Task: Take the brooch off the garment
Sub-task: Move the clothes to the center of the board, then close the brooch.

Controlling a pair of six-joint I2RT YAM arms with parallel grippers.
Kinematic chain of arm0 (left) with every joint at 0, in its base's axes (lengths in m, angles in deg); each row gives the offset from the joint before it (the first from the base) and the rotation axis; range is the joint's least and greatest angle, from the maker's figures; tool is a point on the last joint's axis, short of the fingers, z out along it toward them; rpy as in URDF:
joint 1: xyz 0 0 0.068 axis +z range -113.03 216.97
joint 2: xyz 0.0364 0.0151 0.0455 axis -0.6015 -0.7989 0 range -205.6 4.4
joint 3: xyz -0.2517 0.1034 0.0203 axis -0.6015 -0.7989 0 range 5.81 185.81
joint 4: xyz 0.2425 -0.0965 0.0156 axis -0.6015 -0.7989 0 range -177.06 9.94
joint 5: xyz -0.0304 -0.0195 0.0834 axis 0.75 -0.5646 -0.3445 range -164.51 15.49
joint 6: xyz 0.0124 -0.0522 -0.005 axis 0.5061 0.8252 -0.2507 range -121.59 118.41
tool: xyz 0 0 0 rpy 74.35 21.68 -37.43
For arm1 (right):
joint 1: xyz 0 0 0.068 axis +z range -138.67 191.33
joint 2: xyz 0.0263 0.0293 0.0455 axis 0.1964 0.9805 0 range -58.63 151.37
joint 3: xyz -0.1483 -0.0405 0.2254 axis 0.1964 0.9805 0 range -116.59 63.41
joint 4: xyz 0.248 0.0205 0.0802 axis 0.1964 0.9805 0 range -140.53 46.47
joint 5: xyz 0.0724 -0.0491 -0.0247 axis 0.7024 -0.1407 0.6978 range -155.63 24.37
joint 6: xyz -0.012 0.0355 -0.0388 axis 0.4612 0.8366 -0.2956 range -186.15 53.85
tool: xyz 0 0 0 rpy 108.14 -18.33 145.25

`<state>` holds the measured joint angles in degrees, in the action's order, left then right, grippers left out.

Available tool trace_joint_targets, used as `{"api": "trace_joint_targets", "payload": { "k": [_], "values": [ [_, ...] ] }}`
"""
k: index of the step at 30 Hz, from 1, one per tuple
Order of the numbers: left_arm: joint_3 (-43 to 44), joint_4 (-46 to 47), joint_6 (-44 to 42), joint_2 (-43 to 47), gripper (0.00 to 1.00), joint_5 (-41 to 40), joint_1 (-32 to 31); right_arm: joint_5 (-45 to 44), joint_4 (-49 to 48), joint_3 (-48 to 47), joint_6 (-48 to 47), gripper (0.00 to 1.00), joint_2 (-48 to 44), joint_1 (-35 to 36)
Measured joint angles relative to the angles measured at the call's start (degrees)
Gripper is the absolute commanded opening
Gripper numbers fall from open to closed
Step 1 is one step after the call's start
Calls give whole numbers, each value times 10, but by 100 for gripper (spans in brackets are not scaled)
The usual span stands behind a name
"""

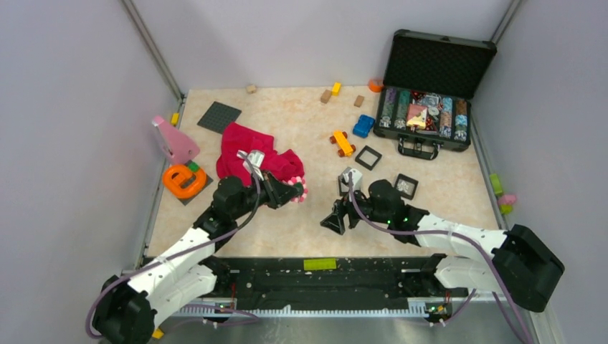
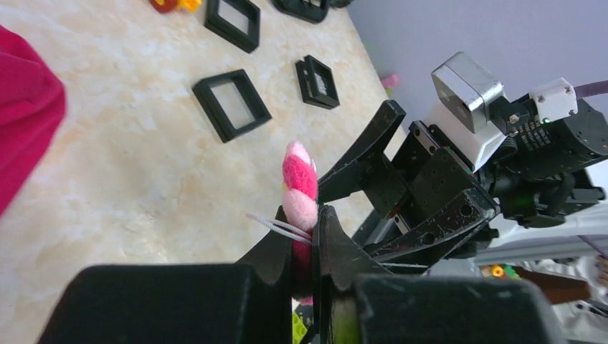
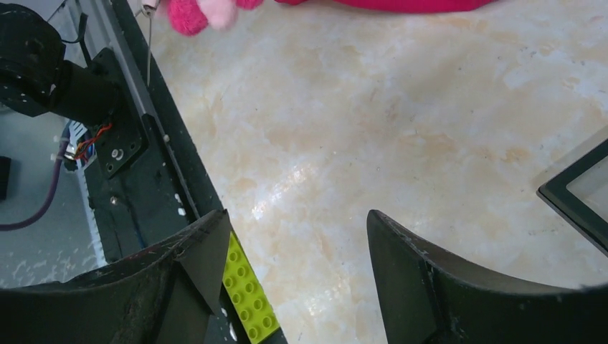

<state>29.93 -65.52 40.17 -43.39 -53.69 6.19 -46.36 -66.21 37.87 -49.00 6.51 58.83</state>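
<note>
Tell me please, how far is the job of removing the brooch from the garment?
Done, it seems: the brooch is off the garment; in the left wrist view bare table shows between them. In hand: the left gripper is shut on the brooch, holding it above the table, while the right gripper is open and empty. Left: probably only to put the brooch down.

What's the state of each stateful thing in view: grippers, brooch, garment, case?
left gripper, shut on the brooch
right gripper, open, empty
brooch, pinched edge-on, clear of the garment, pin showing
garment, crumpled heap, not held
case, open, lid up
</note>
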Motion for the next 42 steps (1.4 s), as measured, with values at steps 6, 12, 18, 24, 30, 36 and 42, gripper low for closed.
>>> {"api": "trace_joint_targets", "payload": {
  "k": [6, 12, 18, 24, 30, 36, 42],
  "values": [
    [-23, 107, 69, -65, 0, 56, 0, -4, -45, 32, 22, 65, -11, 0],
    [-76, 233, 98, -175, 0, 73, -5, -45, -37, 49, 47, 62, -34, 0],
    [-102, 307, 130, -260, 8, 75, -14, -51, -51, 82, 75, 59, -48, 0],
    [-111, 422, 155, -337, 9, 75, -20, -63, -63, 129, 94, 57, -17, 0],
    [-127, 552, 182, -470, 7, 76, -21, -66, -89, 131, 107, 54, -12, 0],
    [-128, 647, 223, -526, 6, 79, -23, -63, -133, 131, 118, 35, 45, 0],
    [-122, 650, 226, -495, 6, 79, -24, -60, -165, 130, 127, 33, 95, 0]
  ]
}}
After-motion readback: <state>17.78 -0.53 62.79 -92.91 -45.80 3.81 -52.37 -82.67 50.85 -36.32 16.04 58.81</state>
